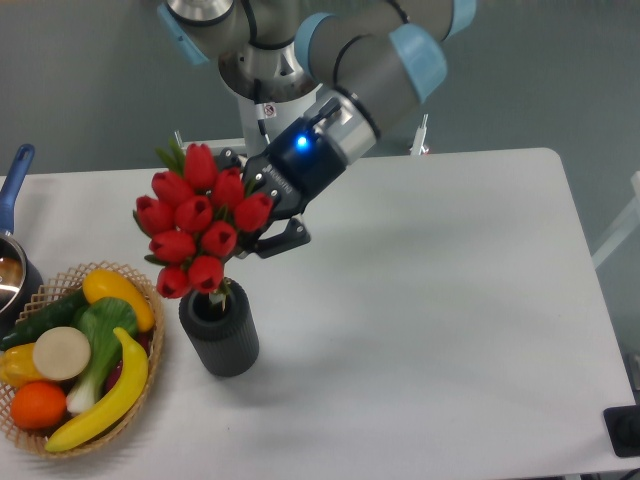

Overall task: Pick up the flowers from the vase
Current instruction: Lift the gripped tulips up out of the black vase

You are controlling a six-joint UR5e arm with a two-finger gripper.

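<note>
Clearly, the gripper [262, 212] had closed its dark fingers on the flowers [200, 230], gripping the bunch from the side away from the wicker basket [150, 375], with a small blue light glowing on its wrist. The red tulip buds stood bunched above the vase [220, 330], tilted a little away from the arm, and the lowest buds hung just over the vase's open mouth. Only a short bit of green stem showed between the bunch and the rim; whether the stem ends were still inside the vase could not be told. The vase itself stood upright on the white table [430, 300], just beside the basket. That basket held a banana, an orange, a yellow pepper and green vegetables. Beyond the basket, a blue-handled saucepan [12, 240] sat at the table's edge.
</note>
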